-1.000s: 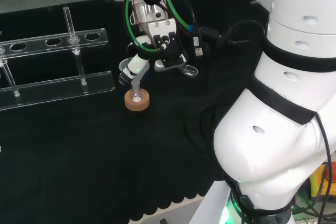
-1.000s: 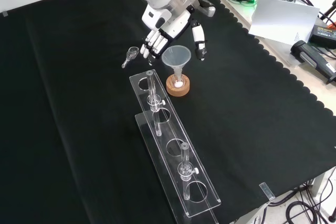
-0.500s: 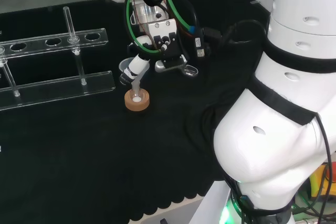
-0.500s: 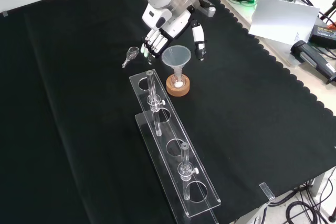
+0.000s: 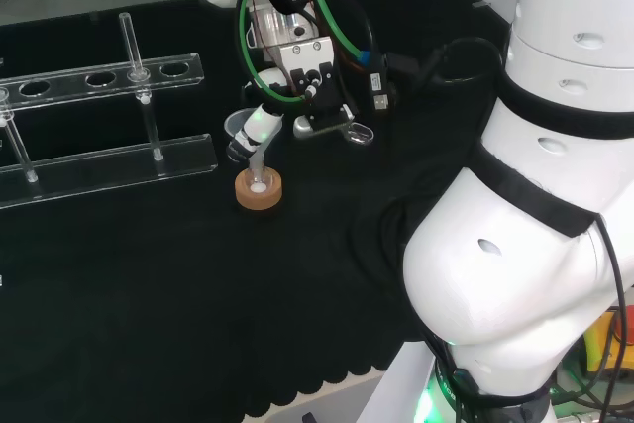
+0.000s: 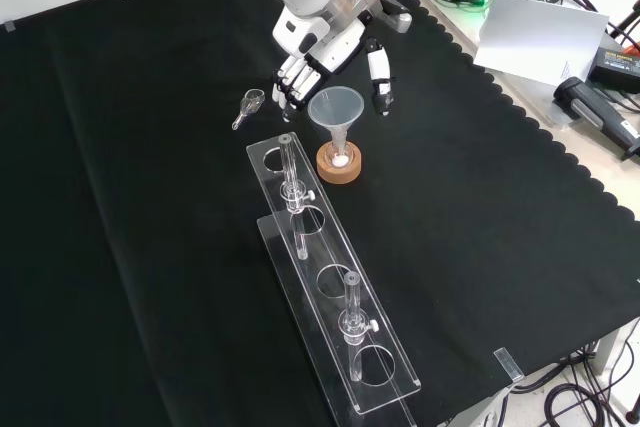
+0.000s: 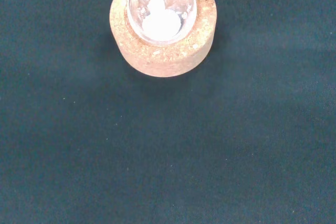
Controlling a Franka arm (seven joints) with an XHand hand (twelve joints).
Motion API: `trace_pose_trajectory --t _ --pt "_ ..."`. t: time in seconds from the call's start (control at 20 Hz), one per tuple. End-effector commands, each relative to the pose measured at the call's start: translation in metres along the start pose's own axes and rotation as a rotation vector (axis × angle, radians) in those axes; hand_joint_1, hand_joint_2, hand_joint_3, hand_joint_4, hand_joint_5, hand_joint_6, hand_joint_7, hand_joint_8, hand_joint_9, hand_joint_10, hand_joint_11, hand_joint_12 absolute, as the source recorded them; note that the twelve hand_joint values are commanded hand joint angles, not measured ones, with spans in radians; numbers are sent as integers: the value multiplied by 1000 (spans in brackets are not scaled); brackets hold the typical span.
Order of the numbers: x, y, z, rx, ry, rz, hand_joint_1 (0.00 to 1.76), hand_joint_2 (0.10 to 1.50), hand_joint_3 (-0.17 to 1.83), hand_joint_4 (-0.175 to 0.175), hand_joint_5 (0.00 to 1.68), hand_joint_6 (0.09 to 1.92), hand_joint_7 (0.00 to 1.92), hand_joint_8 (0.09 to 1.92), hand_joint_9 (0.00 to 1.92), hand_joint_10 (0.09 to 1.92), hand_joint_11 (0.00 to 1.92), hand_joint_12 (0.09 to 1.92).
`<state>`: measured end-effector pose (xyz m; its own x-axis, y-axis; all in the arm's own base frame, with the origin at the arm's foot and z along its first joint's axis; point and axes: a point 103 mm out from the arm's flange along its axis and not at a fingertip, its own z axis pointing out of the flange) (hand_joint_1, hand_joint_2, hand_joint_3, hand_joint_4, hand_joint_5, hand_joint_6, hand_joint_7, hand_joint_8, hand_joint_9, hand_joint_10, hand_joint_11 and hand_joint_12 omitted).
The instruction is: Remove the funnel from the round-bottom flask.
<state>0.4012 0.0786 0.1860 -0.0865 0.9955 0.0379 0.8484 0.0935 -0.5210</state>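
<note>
Where head view looks over arm, hand [image 5: 260, 126] hangs above cork ring [image 5: 259, 189]. Front view: fingers [image 6: 290, 80] and thumb spread either side of funnel [image 6: 336, 110], not touching, stem in round-bottom flask [image 6: 340, 157]. Wrist view: white powder in flask, red print unreadable.

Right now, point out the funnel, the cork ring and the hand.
funnel [image 6: 336, 106], front view, on its clear cone.
cork ring [image 7: 163, 56], wrist view, on its near rim.
hand [image 6: 322, 45], front view, on the palm above the funnel.
</note>
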Motion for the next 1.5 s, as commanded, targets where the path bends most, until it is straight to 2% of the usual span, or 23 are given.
trace_pose_trajectory --t 0.05,0.35,0.5,0.95,1.25,1.5 --pt "0 1 2 -2 -6 2 591 669 3 -108 102 87 212 595 0 747 0 537" --pt "2 2 4 -28 2 10 599 672 4 -107 124 87 303 589 13 843 0 583" --pt "5 3 4 -38 -1 15 609 677 6 -95 180 87 363 566 78 858 0 618" --pt "2 5 2 -65 1 32 638 695 13 -53 358 87 532 462 213 799 0 790" --pt "-7 5 0 -87 10 48 668 712 21 -15 488 87 673 391 303 739 0 967" --pt "-9 6 1 -99 13 50 682 718 25 -1 536 87 731 351 348 710 0 1036"
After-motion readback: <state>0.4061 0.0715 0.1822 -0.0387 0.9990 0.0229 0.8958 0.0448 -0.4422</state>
